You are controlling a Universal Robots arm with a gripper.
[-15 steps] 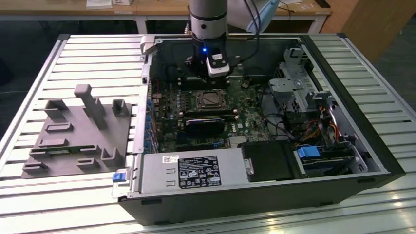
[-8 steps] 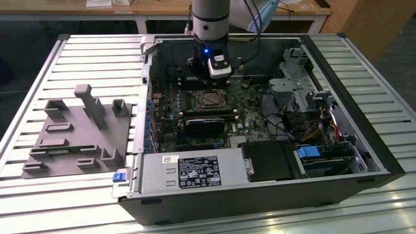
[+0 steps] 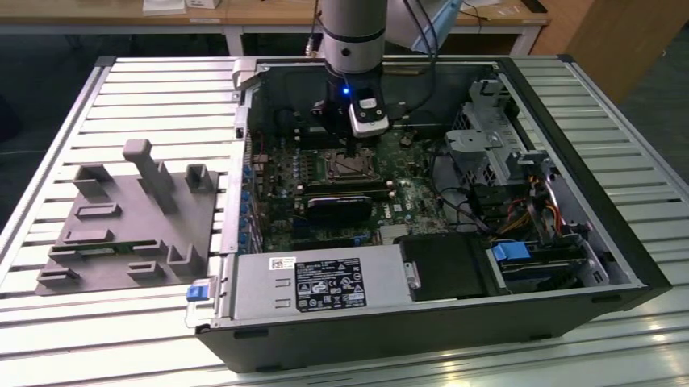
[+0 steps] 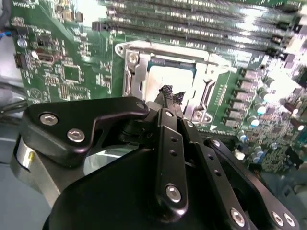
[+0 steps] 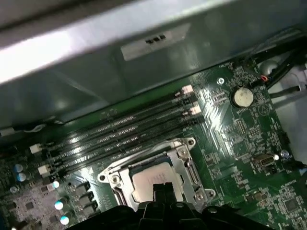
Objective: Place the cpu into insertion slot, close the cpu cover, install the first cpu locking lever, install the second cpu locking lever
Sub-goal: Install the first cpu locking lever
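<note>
The cpu lies flat in the insertion slot on the green motherboard, its pale metal face up. The silvery cpu cover lies down around it, and the chip shows through the cover's window in both wrist views. My gripper hangs just above the chip's near edge, its black fingers shut together with nothing between them. In the first wrist view the fingertips overlap the cpu and hide its near edge, while the cover frames it. The exterior view has the gripper straight over the socket, deep inside the open case.
Long memory slots run right beside the socket. A black fan card sits close by. The power supply, drive cage and loose cables crowd the case. A grey fixture rests on the slatted table outside.
</note>
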